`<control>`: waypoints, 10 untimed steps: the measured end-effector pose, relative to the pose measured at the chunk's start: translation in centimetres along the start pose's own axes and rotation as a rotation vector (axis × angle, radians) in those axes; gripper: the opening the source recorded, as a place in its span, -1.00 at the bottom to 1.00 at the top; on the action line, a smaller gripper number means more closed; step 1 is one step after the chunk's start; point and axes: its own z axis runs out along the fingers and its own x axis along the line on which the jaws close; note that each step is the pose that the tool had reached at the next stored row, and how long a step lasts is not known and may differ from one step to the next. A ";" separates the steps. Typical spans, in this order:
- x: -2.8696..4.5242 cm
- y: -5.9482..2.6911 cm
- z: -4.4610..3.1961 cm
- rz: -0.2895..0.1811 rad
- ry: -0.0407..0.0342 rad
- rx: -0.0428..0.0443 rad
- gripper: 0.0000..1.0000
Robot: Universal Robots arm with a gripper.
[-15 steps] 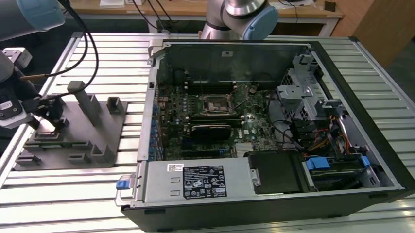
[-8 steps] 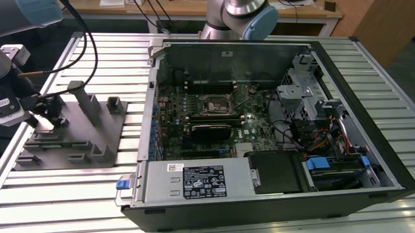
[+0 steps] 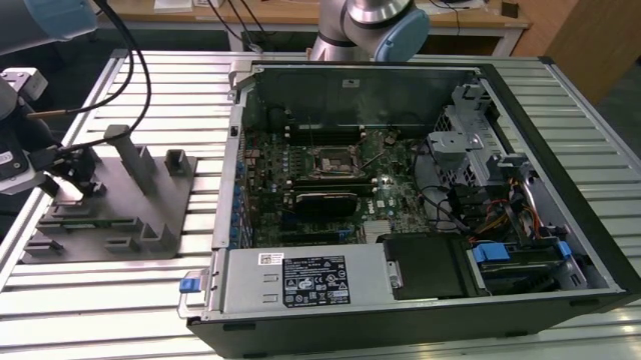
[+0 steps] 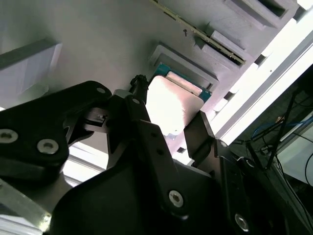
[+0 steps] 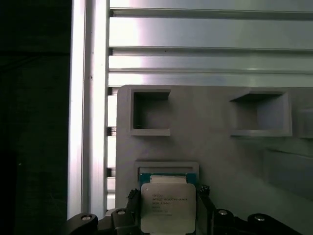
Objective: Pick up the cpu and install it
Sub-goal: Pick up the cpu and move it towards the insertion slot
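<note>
The cpu (image 5: 168, 205) is a flat square chip with a pale silver top and a thin teal rim. It sits at a shallow recess of the grey holder plate (image 5: 210, 147). In both wrist views my gripper (image 5: 167, 193) has a black finger against each side of the chip, shut on it. The second wrist view shows the cpu (image 4: 171, 105) glaring white between the fingers (image 4: 139, 105). In the exterior view my gripper (image 3: 78, 174) hangs over the grey holder plate (image 3: 110, 225) at the left. The black motherboard socket (image 3: 331, 161) lies inside the open computer case (image 3: 561, 112).
The holder plate carries upright posts (image 3: 130, 154) and square pockets (image 5: 150, 111). It rests on a slatted metal table (image 3: 100, 300). Inside the case are a black heatsink block (image 3: 326, 201), a drive cage (image 3: 470, 142), cables and a power supply (image 3: 300, 281). The arm's base (image 3: 365, 30) stands behind the case.
</note>
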 end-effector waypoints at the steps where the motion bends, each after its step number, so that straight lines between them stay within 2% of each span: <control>1: 0.00 0.01 -0.17 0.000 0.0001 0.0000 0.09; 10: -0.05 0.11 -2.02 0.000 0.0001 0.0001 0.09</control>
